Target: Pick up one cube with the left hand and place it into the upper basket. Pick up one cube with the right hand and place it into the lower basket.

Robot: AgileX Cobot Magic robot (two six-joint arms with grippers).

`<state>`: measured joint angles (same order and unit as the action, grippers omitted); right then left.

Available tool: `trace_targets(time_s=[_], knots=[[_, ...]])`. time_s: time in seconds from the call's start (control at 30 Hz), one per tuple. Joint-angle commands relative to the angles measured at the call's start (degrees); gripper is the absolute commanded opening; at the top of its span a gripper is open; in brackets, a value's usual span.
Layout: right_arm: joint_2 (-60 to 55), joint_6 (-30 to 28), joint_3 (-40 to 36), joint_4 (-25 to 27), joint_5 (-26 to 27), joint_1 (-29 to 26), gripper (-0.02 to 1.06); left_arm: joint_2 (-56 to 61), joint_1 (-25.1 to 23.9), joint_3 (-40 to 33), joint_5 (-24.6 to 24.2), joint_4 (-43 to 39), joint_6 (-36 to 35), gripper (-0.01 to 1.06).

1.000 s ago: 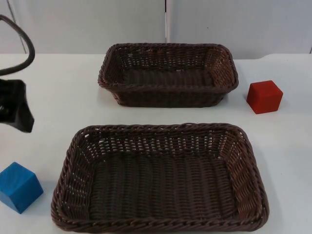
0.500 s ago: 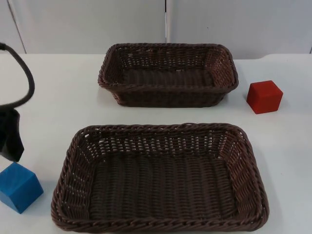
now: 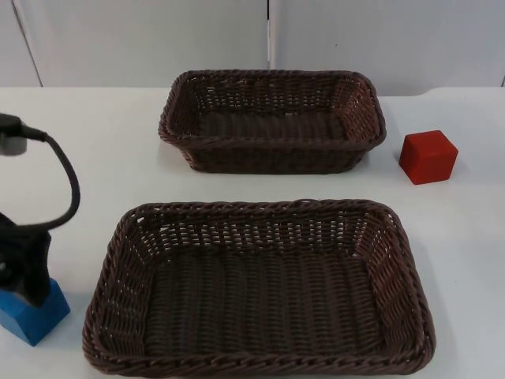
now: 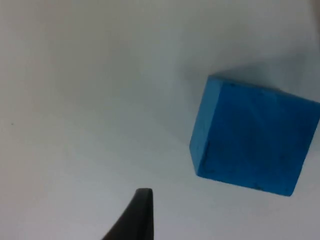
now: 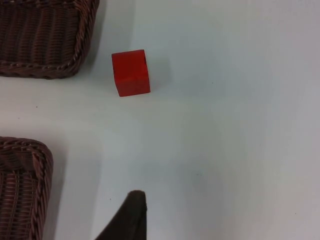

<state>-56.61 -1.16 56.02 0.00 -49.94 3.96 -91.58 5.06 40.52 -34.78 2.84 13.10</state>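
Now your first concern is the blue cube (image 3: 31,320), which sits on the white surface (image 3: 102,158) directly under the left gripper (image 3: 24,272), the gripper covering its upper part from above. From the left wrist camera the cube (image 4: 250,140) lies just ahead of the gripper's black fingertip (image 4: 137,215), turned at an angle to it. You cannot tell whether that gripper is spread or pressed together.

Judging by its crisp edges and flat, matte faces, the cube looks rigid and light, probably wood or foam, neither fragile nor notably slippery. You would do best to take it across two opposite flat faces, near mid-height, squaring the gripper to those faces so it does not twist out on a corner.

Beside the left gripper stands the lower basket (image 3: 260,347), stiff woven wicker; the upper basket (image 3: 272,146) is farther off, beyond it.

The red cube (image 5: 131,73) lies well ahead of the right gripper (image 5: 132,212), near the upper basket's corner (image 5: 75,60). That arm waits, and its gripper's state also cannot be told.
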Motion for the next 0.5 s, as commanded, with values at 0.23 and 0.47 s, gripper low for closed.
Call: trace_targets(time_s=[0.23, 0.47], knots=[[0.2, -0.6, 0.4, 0.3, -0.3, 0.1, 1.05, -6.4, 0.3, -0.2, 8.2, 0.6, 4.0, 1.01], [0.2, -0.6, 0.4, 0.3, -0.4, 0.1, 1.05, -10.3, 0.3, -0.1, 11.9, 0.1, 5.0, 1.01]])
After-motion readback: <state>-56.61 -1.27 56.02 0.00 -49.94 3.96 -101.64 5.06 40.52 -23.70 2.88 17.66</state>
